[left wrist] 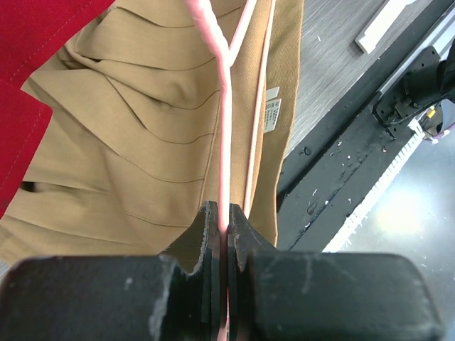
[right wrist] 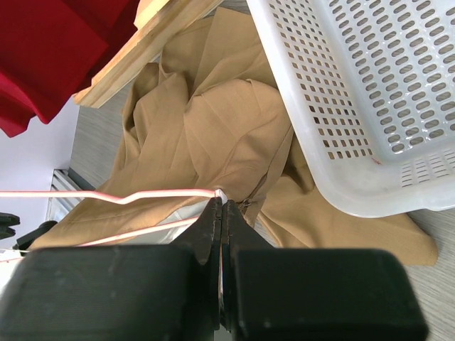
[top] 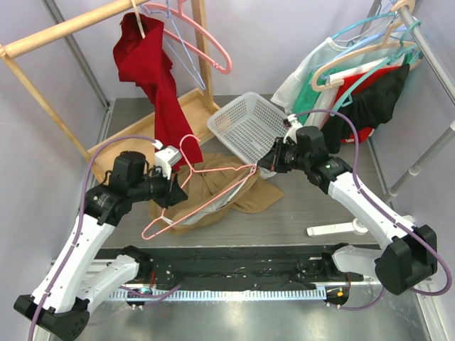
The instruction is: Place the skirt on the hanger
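Note:
The tan skirt (top: 234, 190) lies crumpled on the table in front of the basket. It also shows in the left wrist view (left wrist: 128, 142) and the right wrist view (right wrist: 227, 121). A pink wire hanger (top: 206, 195) lies tilted over the skirt. My left gripper (top: 178, 192) is shut on the hanger's wire (left wrist: 225, 106) near the hook side; in its own view the left gripper (left wrist: 225, 217) pinches the wire. My right gripper (top: 264, 165) is shut on the hanger's right end (right wrist: 142, 195), close to the skirt's waistband; the right gripper (right wrist: 222, 207) shows its jaws closed.
A white plastic basket (top: 249, 124) leans behind the skirt. A wooden rack (top: 64, 28) at back left holds a red garment (top: 153, 78) and spare hangers (top: 206, 42). A metal rack with clothes (top: 355, 78) stands at back right. A white bar (top: 341, 229) lies near the right arm.

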You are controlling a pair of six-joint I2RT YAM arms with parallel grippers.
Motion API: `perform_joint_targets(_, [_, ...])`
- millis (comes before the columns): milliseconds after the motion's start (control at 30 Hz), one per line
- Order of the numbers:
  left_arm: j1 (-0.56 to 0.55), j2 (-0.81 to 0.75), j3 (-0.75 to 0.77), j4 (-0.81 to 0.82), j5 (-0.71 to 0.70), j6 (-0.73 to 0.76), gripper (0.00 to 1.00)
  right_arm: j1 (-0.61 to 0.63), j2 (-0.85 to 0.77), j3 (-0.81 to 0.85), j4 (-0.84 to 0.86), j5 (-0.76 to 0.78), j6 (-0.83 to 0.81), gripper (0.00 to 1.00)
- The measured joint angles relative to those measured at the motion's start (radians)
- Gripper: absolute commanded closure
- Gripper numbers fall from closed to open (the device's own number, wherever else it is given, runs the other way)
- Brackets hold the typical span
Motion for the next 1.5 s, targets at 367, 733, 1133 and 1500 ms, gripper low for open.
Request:
perform_joint_targets(367, [0.000,0.004,0.041,-0.019,-0.017,0.008,1.00,-0.016,0.028,0.000,-0.002,-0.009,-0.001,0.99])
perform_joint_targets(733, [0.000,0.013,0.044,-0.014,0.006,0.006,1.00,-0.032,0.040,0.005,-0.004,-0.037,0.000,0.99])
perform_joint_targets(1133, [0.000,0.013,0.018,0.008,0.029,0.002,1.00,-0.046,0.068,0.025,-0.004,-0.068,0.003,0.99])
perform_joint_targets(1500, [0.000,0.016,0.011,0.020,0.047,0.001,1.00,-0.053,0.076,0.034,-0.002,-0.085,0.016,0.99])
